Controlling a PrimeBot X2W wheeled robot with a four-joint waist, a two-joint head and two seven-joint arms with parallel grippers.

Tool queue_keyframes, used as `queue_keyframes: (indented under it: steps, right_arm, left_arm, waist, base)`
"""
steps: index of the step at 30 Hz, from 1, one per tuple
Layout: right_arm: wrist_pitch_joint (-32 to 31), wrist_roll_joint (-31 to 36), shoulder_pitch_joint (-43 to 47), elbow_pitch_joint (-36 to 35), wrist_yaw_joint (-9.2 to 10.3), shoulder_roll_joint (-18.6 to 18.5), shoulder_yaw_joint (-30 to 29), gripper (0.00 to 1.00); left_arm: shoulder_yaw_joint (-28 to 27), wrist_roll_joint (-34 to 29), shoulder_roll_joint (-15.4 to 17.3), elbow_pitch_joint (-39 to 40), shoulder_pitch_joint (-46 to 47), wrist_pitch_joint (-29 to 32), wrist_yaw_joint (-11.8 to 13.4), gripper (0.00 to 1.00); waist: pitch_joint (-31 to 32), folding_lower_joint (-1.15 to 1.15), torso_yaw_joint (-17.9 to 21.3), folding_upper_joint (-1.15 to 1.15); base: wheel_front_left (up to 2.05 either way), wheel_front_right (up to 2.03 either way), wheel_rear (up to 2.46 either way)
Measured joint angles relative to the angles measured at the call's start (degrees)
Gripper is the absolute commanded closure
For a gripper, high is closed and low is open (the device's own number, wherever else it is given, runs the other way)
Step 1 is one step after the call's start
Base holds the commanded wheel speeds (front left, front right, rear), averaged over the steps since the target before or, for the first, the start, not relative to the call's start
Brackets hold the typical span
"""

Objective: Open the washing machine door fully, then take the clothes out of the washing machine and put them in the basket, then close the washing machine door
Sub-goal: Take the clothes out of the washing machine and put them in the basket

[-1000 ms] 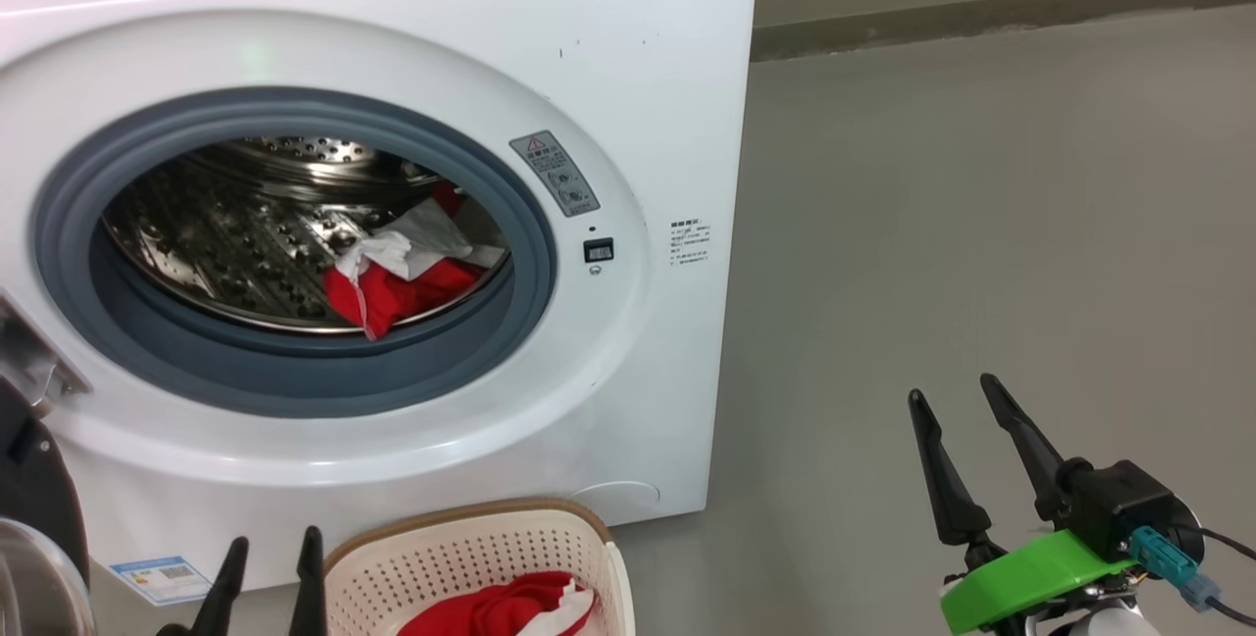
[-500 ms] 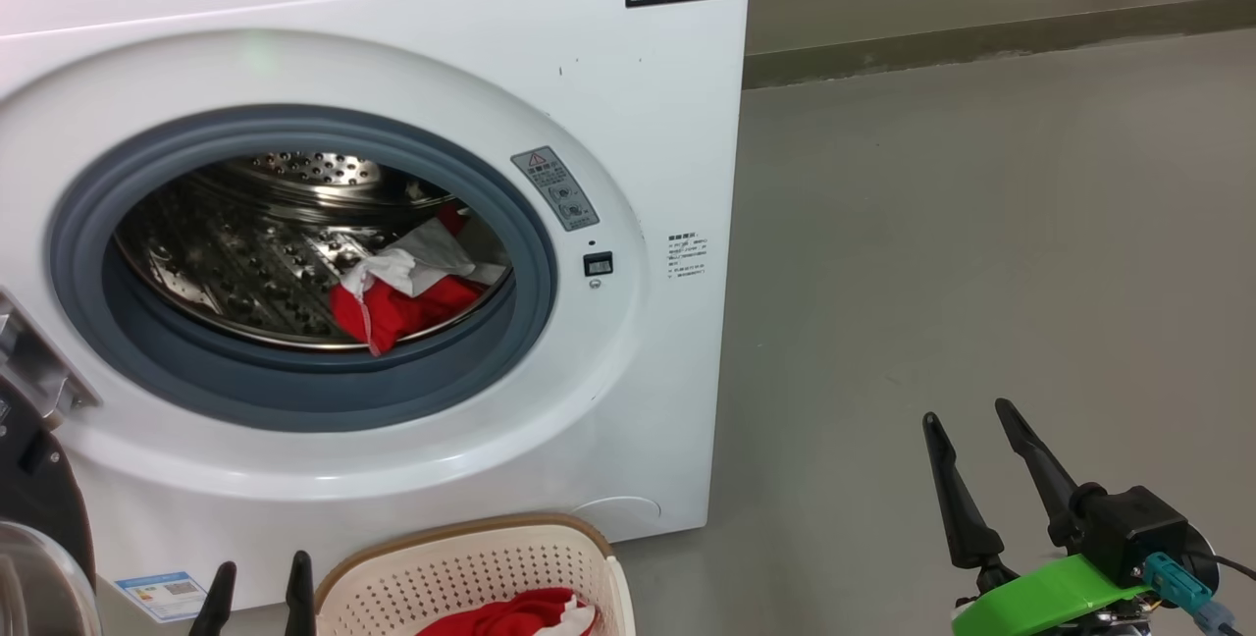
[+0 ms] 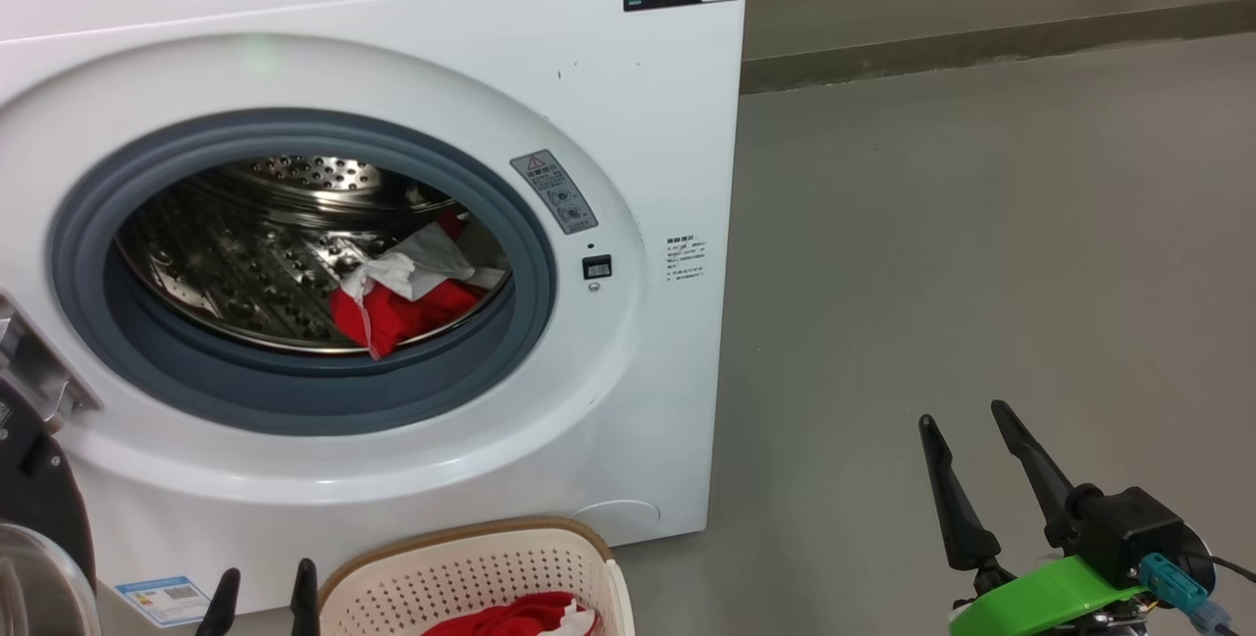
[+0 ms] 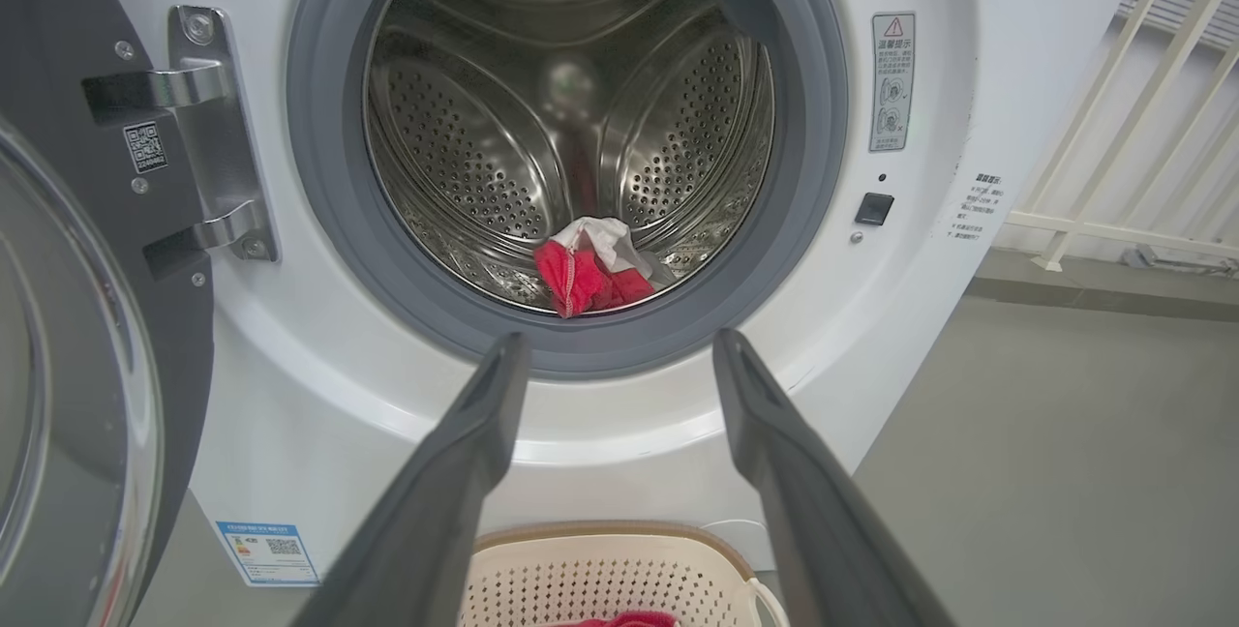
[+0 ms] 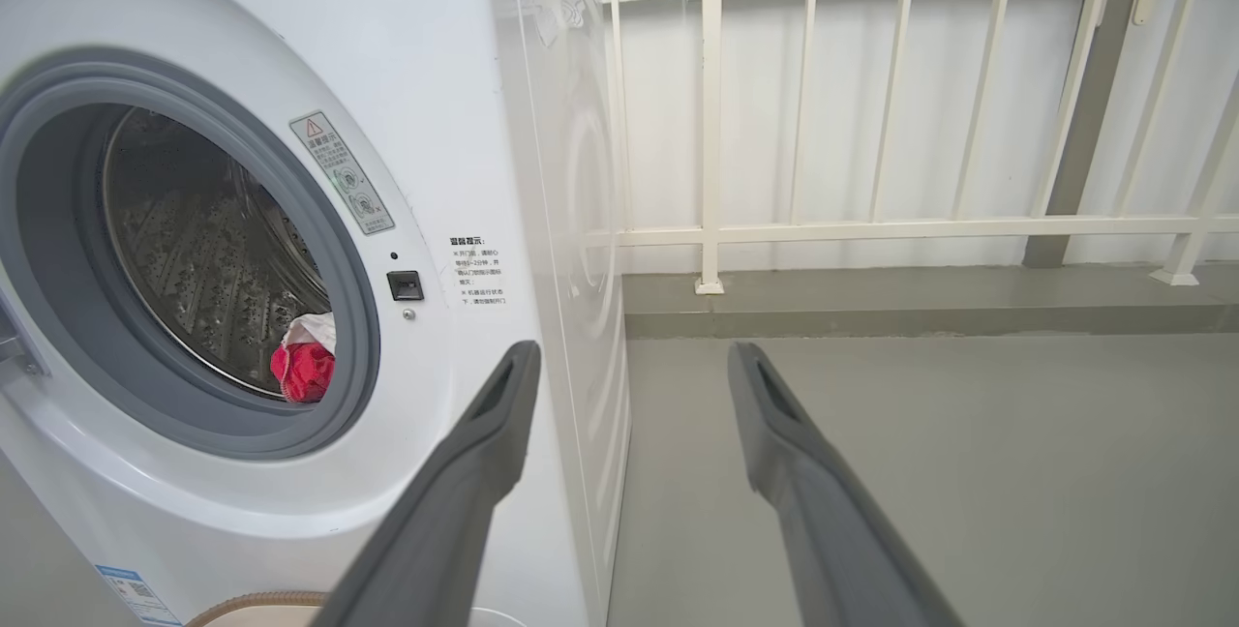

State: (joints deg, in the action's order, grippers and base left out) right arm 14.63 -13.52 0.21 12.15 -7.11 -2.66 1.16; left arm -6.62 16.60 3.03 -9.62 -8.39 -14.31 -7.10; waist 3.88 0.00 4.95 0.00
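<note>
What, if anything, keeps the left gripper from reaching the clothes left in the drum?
Probably nothing, so likely yes: the washing machine door stands swung aside, and the left gripper is open and points at the clothes with nothing between them.

Bright, even light with soft shadows. Glare glints inside the washing machine (image 4: 571, 85). Wrist views bow straight lines near edges.

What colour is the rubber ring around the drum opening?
Grey rubber ring, clearest in the left wrist view.
</note>
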Motion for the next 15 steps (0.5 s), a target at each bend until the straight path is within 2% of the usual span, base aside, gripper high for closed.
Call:
queue_keyframes:
  steps: [15]
  right_arm:
    - [0.00,0.59,0.01,0.02,0.00,0.00,0.36,0.00]
  left_arm:
    - [-0.40,-1.40,-0.24,-0.53,0.64,0.00,0.01,0.00]
  waist:
    - [-1.33,0.00,-0.36,0.00]
  base:
    - [0.00,0.00,0.00]
